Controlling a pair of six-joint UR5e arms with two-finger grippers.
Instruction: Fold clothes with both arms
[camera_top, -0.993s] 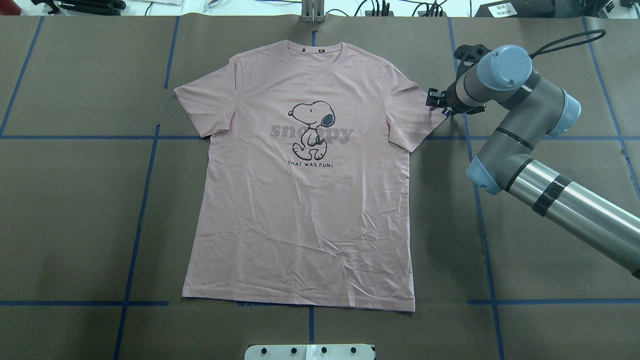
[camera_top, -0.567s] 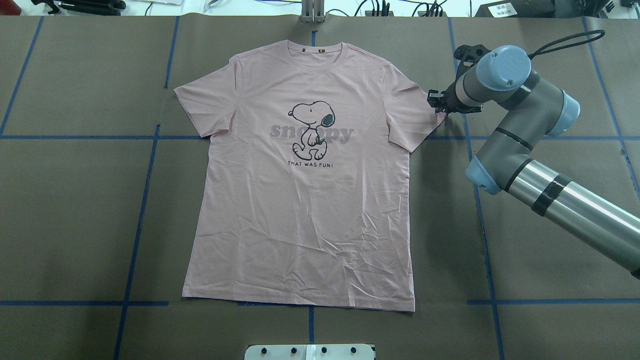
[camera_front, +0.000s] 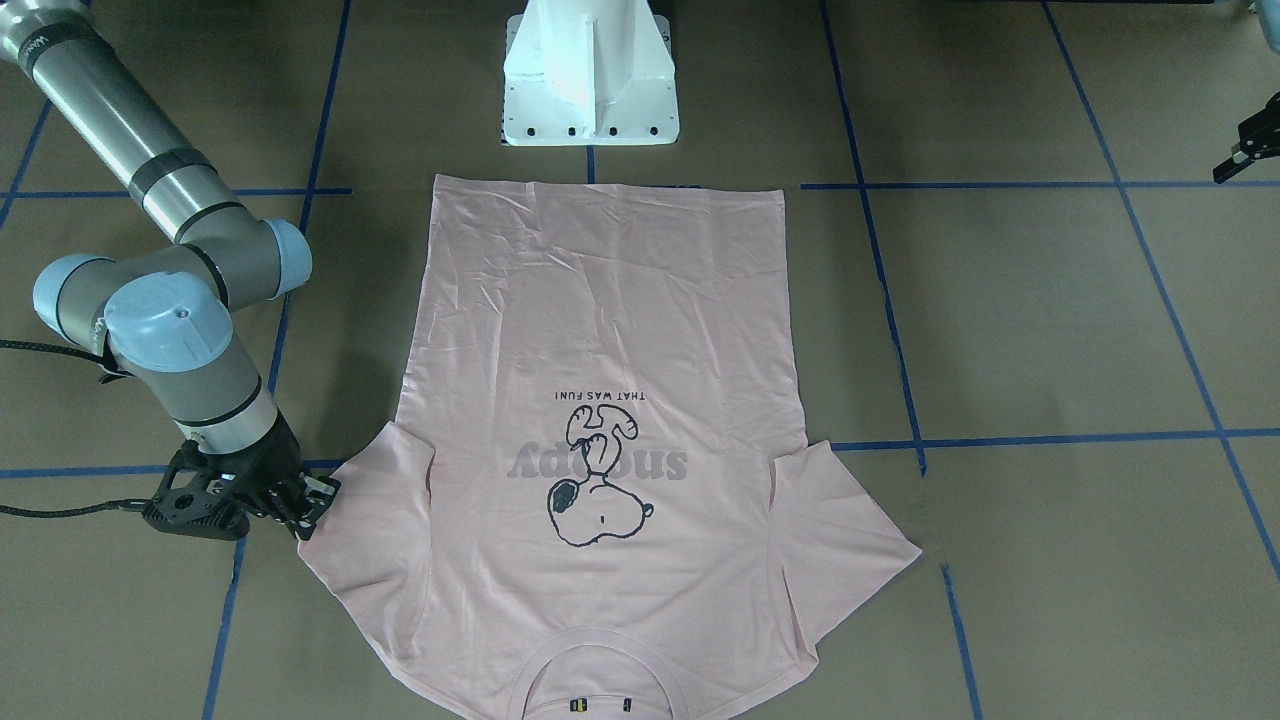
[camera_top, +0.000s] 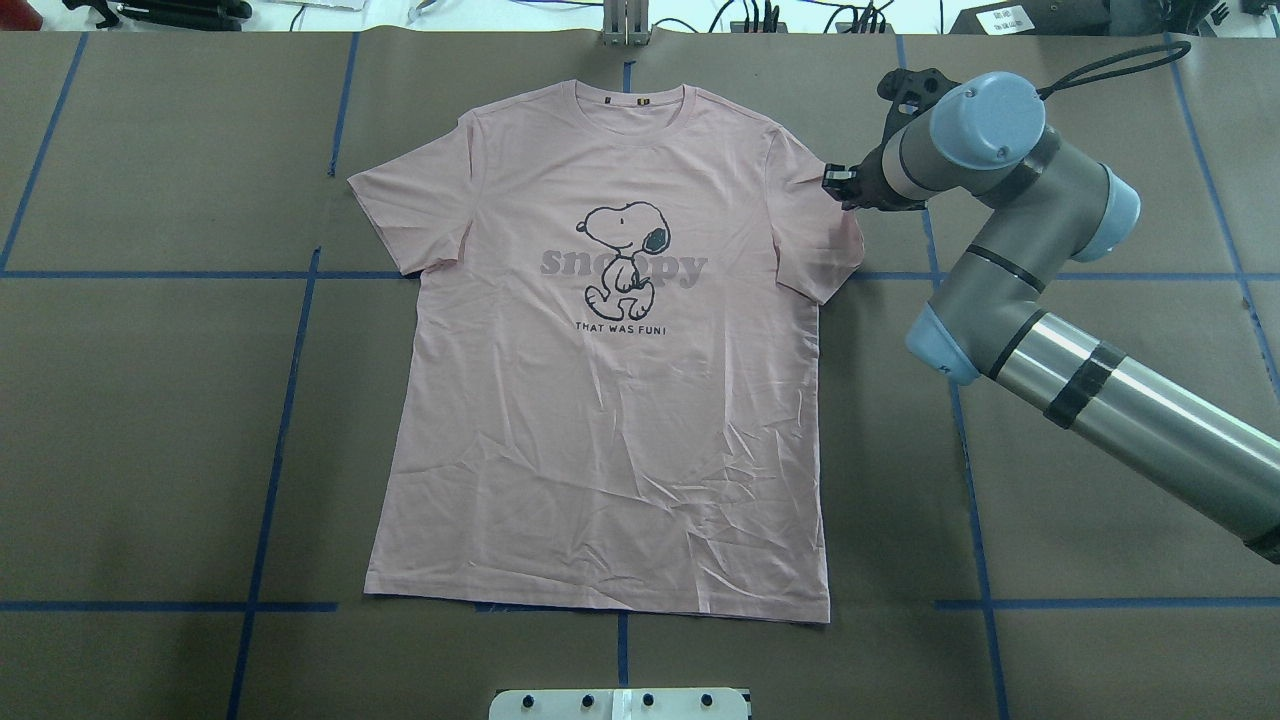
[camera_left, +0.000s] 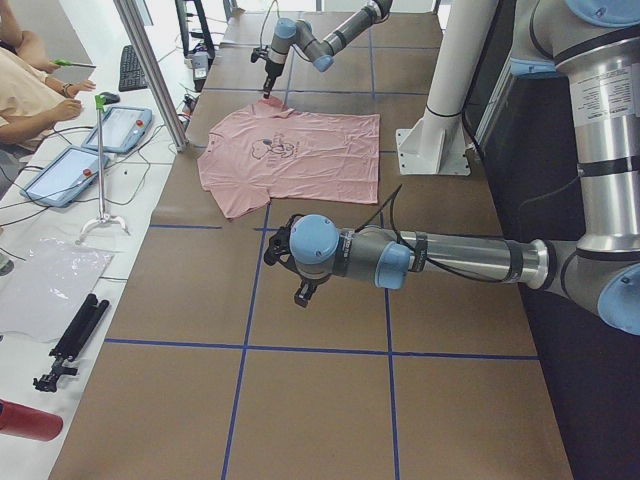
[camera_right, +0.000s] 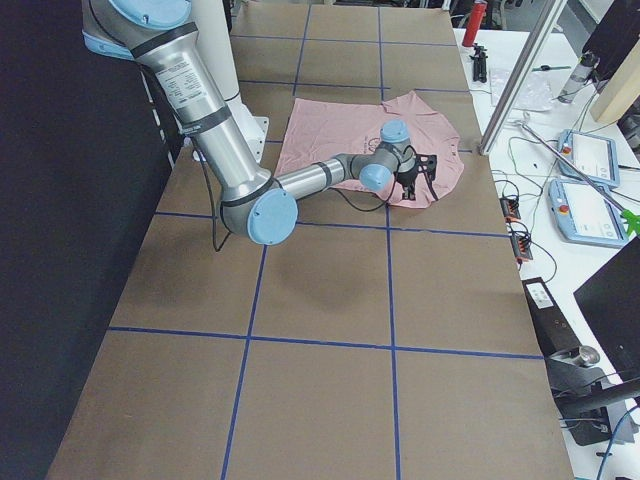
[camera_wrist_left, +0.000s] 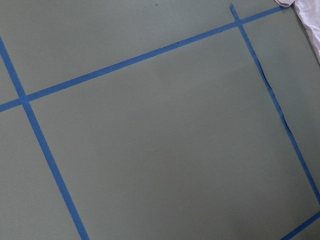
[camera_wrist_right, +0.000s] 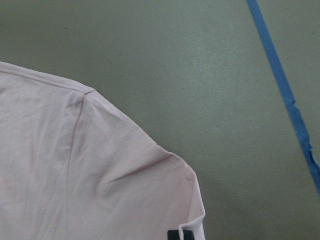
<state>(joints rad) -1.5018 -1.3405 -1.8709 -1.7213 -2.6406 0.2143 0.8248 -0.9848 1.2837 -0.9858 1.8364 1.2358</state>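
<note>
- Pale pink short-sleeved T-shirt with a cartoon dog print (camera_top: 600, 420) is laid flat, print up, mid-way along the brown paper-covered worktop with blue tape lines (camera_top: 150, 450). Its collar is turned to the far edge and its hem to the edge by the white pedestal base (camera_front: 590, 90).
- The right arm's black pincer (camera_top: 838, 187) is set at the hem of the right sleeve (camera_top: 815, 250) and appears pinched narrow on the cloth, whose corner is curled up in the right wrist view.
- The left arm's pincer (camera_front: 1245, 150) is held over bare worktop toward the left end, well apart from the shirt; wide or narrow cannot be told.
- The first fold is judged to be in hand: the sleeve is gripped for turning inward.
- Next, the sleeve would need to be carried toward the print and laid flat.
- Open room is left all round the shirt; only the far edge lies near the collar.
</note>
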